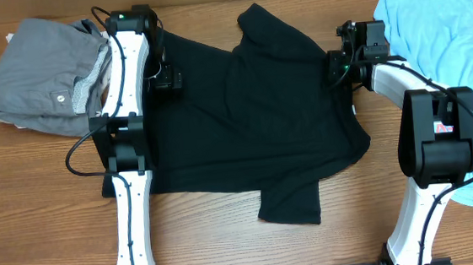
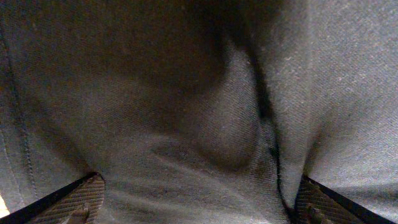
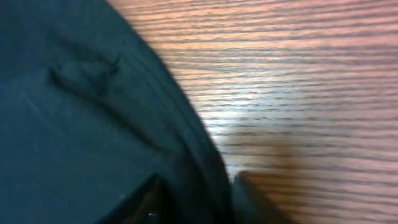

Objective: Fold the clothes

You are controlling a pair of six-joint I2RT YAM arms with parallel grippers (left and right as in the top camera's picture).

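A black T-shirt (image 1: 253, 123) lies spread flat in the middle of the table, one sleeve at the top and one at the bottom. My left gripper (image 1: 167, 77) is down on the shirt's upper left part. In the left wrist view its jaws (image 2: 199, 202) are wide open with wrinkled dark cloth (image 2: 186, 93) bulging between them. My right gripper (image 1: 335, 67) is at the shirt's right edge. In the right wrist view its fingers (image 3: 199, 199) are closing on the folded hem of the shirt (image 3: 74, 124), next to bare wood (image 3: 298, 93).
A grey garment (image 1: 42, 76) lies bunched at the far left. A light blue shirt (image 1: 440, 32) lies at the far right, under the right arm's elbow. Bare wooden table (image 1: 228, 243) shows along the front.
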